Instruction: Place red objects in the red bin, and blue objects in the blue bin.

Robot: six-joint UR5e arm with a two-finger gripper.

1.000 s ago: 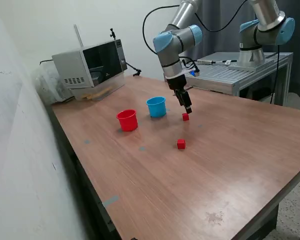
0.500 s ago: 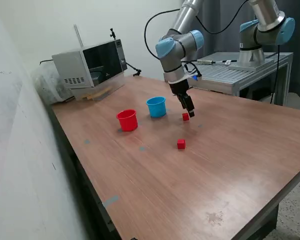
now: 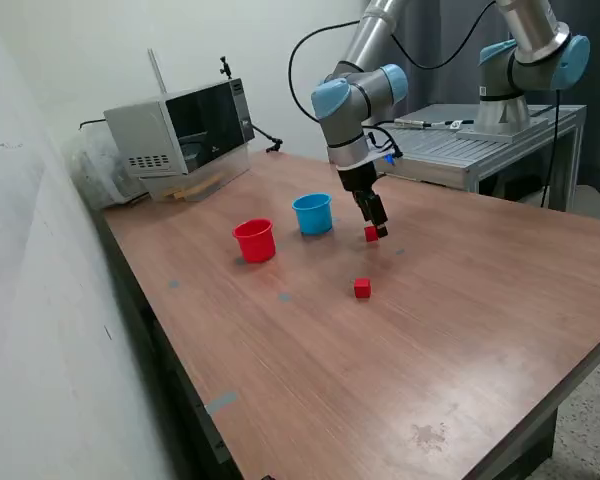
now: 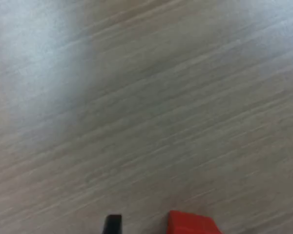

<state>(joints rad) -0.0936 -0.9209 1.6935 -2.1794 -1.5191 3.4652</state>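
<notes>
Two tiny red cubes lie on the wooden table: one near the blue cup, the other nearer the front. My gripper is down at table height at the first cube. In the wrist view that cube sits between my spread fingertips, so the gripper is open and holds nothing. The red cup and the light blue cup stand upright side by side, toward the exterior view's left of the gripper. No dark blue cubes are in view.
A microwave stands at the far corner on the exterior view's left. My own arm is mounted on a metal stand behind the table. A wall runs along the exterior view's left.
My gripper has come down to the red cube near the blue cup. Cubes and cups have not moved.
</notes>
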